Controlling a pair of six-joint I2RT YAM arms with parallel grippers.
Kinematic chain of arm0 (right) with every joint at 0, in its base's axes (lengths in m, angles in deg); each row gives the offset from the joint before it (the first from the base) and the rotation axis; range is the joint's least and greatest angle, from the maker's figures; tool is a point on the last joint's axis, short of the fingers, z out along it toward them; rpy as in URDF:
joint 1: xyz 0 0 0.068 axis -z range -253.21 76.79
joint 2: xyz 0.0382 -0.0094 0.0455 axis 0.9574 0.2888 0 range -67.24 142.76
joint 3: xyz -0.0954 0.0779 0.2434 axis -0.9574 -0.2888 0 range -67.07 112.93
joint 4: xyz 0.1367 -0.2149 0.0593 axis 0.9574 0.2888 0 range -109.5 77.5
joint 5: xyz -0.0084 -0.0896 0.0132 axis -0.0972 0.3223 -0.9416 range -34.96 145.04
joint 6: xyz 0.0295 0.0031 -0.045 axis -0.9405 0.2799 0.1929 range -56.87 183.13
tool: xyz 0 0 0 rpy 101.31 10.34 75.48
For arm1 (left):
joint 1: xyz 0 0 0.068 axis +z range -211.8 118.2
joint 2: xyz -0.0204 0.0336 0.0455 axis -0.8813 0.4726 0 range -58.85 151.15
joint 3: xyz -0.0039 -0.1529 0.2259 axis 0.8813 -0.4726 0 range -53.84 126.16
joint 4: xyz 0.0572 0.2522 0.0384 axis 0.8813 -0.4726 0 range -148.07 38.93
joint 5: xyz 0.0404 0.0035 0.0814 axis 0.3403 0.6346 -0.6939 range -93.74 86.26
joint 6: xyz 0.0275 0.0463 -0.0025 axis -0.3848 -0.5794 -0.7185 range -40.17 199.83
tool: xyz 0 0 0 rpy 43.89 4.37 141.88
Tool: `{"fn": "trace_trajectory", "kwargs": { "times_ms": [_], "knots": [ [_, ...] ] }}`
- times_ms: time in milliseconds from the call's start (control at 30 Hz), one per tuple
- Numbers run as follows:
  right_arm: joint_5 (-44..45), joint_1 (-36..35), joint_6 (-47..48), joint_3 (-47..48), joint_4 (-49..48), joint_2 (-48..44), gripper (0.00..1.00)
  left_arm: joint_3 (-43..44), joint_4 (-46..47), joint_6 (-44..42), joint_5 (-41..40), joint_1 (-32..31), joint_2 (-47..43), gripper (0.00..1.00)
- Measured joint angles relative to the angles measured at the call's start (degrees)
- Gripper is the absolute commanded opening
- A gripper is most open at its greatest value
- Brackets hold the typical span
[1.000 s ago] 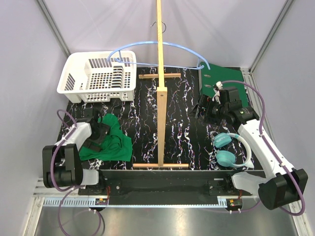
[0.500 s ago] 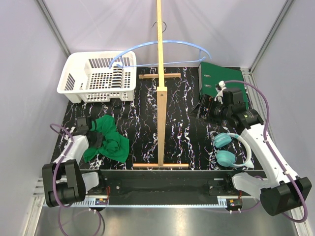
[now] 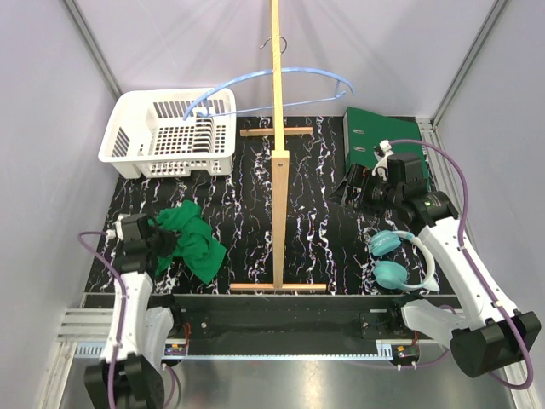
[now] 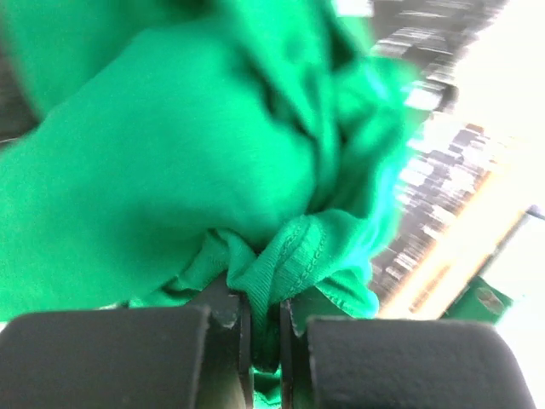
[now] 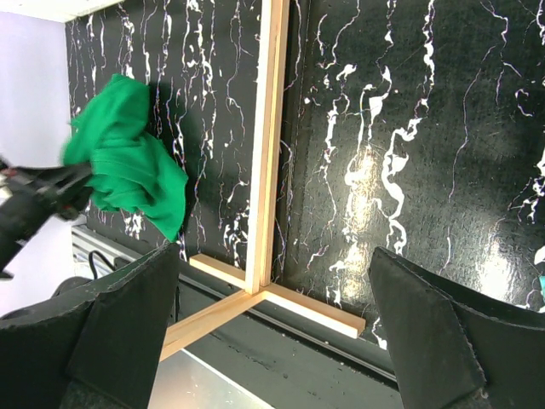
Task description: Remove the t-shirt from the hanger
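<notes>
Black, white-veined marble tabletop [image 3: 247,213] inside pale walls: that is your workspace.

Start at your left gripper [image 3: 162,243]. Its jaws are pinched nearly together on a fold of the plain dark green soft fabric t-shirt [image 3: 194,243]. The wrist view shows a ribbed hem squeezed between the two black fingers [image 4: 128,341]. The rest of the shirt bunches just ahead of the jaws, low over the table. Whether it touches the table you cannot tell.

Well ahead of that gripper sits the white slotted plastic basket [image 3: 128,145]. Further to its right, high on the tall wooden pole stand [image 3: 278,170], hangs the thin light-blue curved clothes hanger [image 3: 311,72], bare and well apart from the shirt.

Your right gripper [image 3: 353,192] stands wide open and holds nothing. The rigid flat green binder [image 3: 375,136] lies just beyond it and the teal headphones [image 3: 390,260] lie back toward its base.

The shirt looks free of the hanger, and you have only just gripped it. Next you would carry the bundle over to the basket and open the left jaws without dragging fabric toward the stand's base.
</notes>
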Motion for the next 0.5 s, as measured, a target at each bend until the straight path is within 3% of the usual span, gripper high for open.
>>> {"fn": "trace_trajectory", "kwargs": {
  "times_ms": [200, 500],
  "knots": [
    [-0.1, 0.0, 0.0, 0.0, 0.0, 0.0, 1.0, 1.9, 0.5, -3.0, 5.3, 0.0, -13.7, 0.0],
    [-0.6, 0.0, 0.0, 0.0, 0.0, 0.0, 1.0, 17.2, 8.5, -3.7, 12.2, 0.0, -9.4, 0.0]
  ]
}}
